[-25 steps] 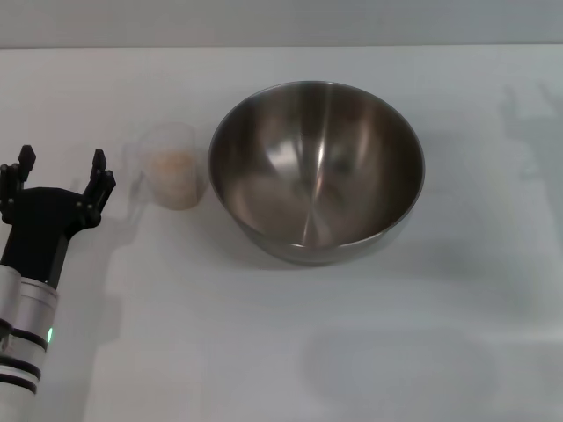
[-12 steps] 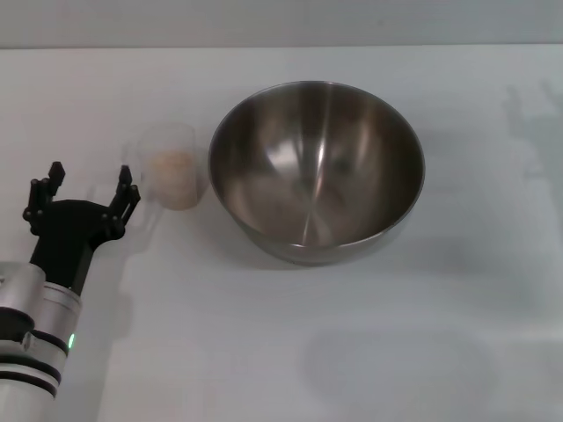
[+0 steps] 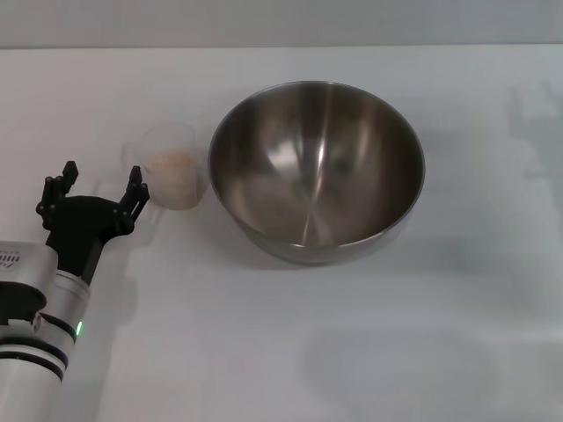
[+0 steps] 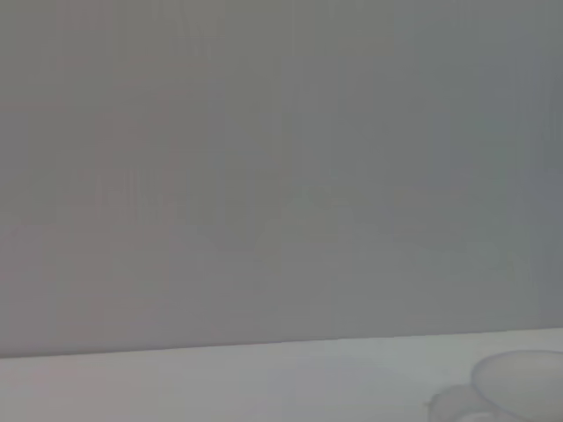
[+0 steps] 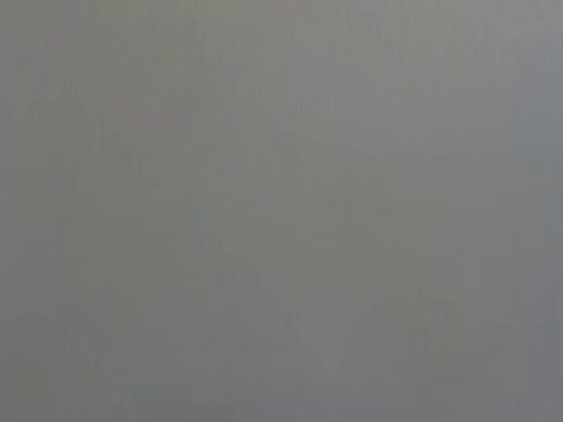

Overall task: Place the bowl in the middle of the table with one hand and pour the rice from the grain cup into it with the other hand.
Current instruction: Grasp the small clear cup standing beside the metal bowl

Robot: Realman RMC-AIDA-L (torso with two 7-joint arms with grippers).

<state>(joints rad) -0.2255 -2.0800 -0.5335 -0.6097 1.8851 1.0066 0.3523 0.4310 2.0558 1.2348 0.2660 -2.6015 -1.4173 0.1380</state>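
The large steel bowl [image 3: 317, 167] stands upright on the white table [image 3: 290, 352], near the middle, and is empty. The clear grain cup [image 3: 169, 165] stands just left of the bowl, with pale rice [image 3: 170, 161] inside. My left gripper [image 3: 97, 186] is open and empty, just left of and slightly nearer than the cup, its fingers spread toward it. The left wrist view shows the faint rim and handle of the cup [image 4: 457, 404] at one corner. My right gripper is out of view; the right wrist view shows only plain grey.
The table's far edge [image 3: 281, 47] runs along the top of the head view, with a grey wall behind.
My left gripper has moved right and slightly nearer me, closing in on the cup, still open. The bowl and the cup have not moved.
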